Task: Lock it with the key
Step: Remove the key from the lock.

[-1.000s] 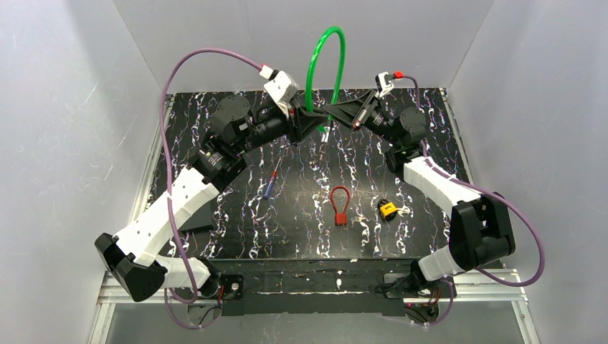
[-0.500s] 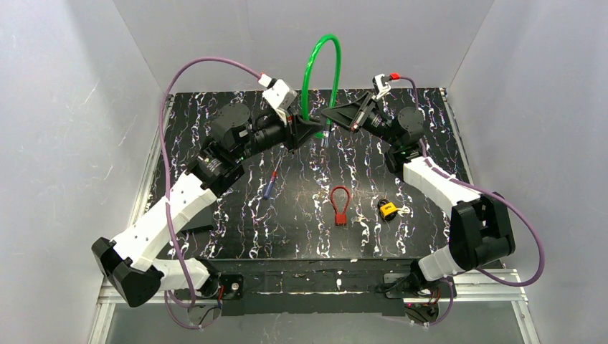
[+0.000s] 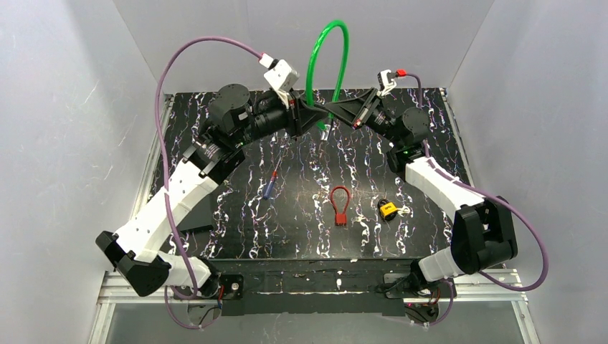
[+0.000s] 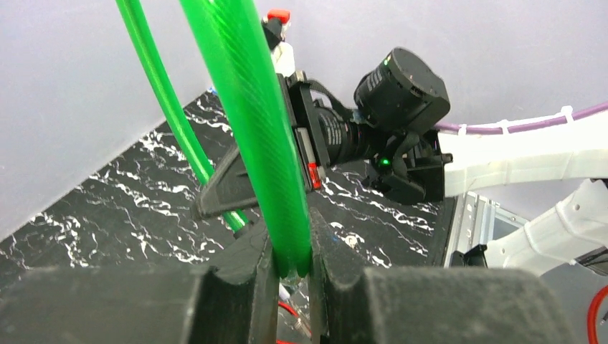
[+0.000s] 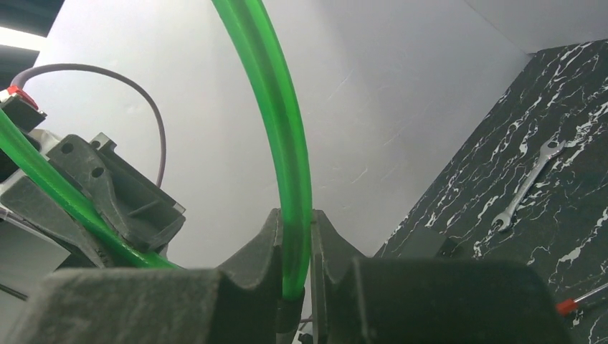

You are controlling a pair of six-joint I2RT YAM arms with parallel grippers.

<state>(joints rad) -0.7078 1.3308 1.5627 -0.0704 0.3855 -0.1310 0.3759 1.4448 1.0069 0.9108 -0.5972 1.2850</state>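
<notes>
Two grippers meet tip to tip above the middle of the far edge of the worktop. We note the left gripper pinching one leg of the green cable lock, its fingers pressed onto it. The right gripper pinches the other leg likewise. The lock arches up between them in a tall loop.

A yellow and black item lies toward the near right corner, well apart from both grippers. We cannot tell for sure where the key is.

A red loop piece lies mid-worktop, nearer the near edge, with a blue-handled screwdriver to its left. A spanner shows in the right wrist view.
</notes>
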